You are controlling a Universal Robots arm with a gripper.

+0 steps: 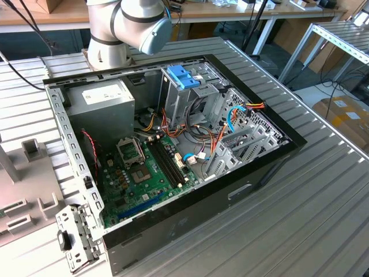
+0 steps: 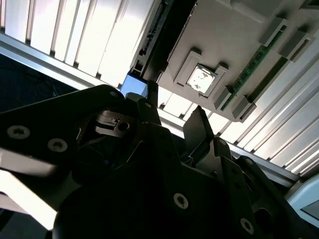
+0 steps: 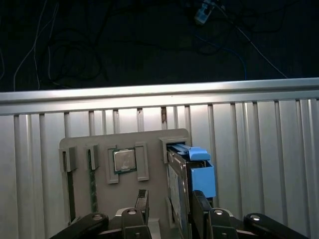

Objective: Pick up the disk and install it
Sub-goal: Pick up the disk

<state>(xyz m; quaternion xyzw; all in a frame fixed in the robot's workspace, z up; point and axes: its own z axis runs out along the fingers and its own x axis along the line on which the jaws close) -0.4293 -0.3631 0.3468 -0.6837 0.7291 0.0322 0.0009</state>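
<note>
The disk (image 3: 178, 174) stands on edge in a slot of a grey fixture plate (image 3: 149, 142). Its metal body carries blue rails (image 3: 202, 179). My gripper (image 3: 171, 201) hangs over it, open, one black finger (image 3: 142, 201) well apart on one side. The other finger (image 3: 199, 204) is close beside the blue rail; I cannot tell whether it touches. In the second wrist view the disk (image 2: 158, 45) shows as a dark edge with a blue corner (image 2: 133, 88), just beyond the gripper (image 2: 172, 114). The open computer case (image 1: 277, 151) lies on the slatted table.
The plate (image 2: 234, 35) also holds a processor (image 3: 124, 160) and memory sticks (image 3: 92, 184). Inside the case are a grey power supply (image 1: 104, 98), a green board (image 1: 144, 173), loose cables and a blue bracket (image 1: 183, 76) on the drive cage. Beyond the table edge (image 3: 159, 92) is dark floor.
</note>
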